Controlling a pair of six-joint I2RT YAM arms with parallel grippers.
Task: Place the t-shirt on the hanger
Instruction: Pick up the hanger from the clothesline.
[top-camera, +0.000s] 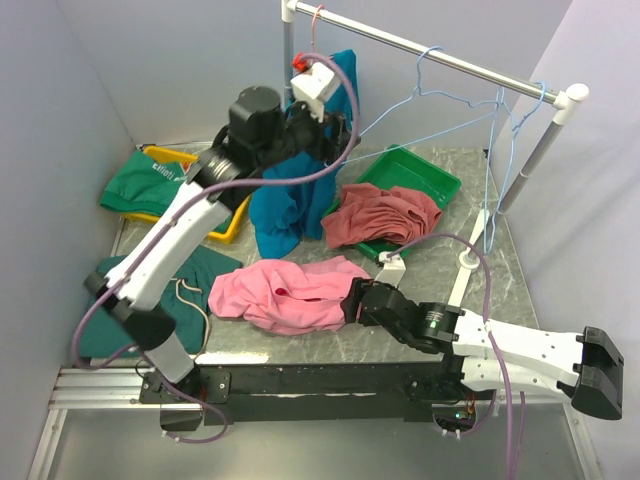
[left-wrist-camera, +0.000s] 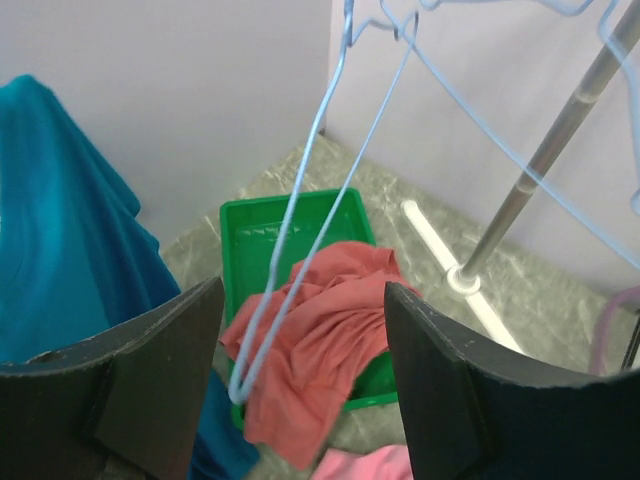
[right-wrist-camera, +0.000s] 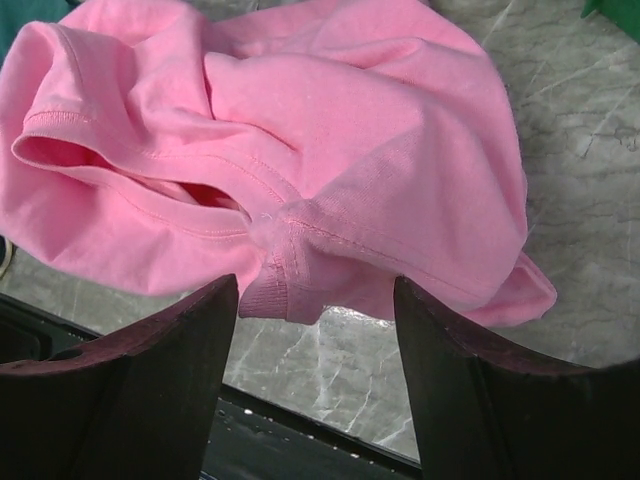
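Nearest, the right arm's fingers were spread apart, gripping nothing, and hung low over the near-right edge of a crumpled bright pink cotton t-shirt. In the right wrist view a stitched hem sat in the gap between them; contact could not be told. The t-shirt lay in a heap on the grey marbled tabletop, close to the front edge and on no hanger. Just beside it on the left lay a flat dark green garment with a pale drawstring. Farther back, a dusty rose-red garment was bunched in a green plastic tray, spilling over the tray's near rim. On the far left a yellow plastic tray carried another green garment. The left arm reached up and back. The left arm's fingers were also wide apart, holding nothing, raised beside a hanging teal-blue shirt. In the left wrist view a thin light-blue wire hanger dangled tilted in the gap beyond those fingers, not pinched, over the green tray. At the very back, blue wire hangers hung from a silver rail with white end joints.
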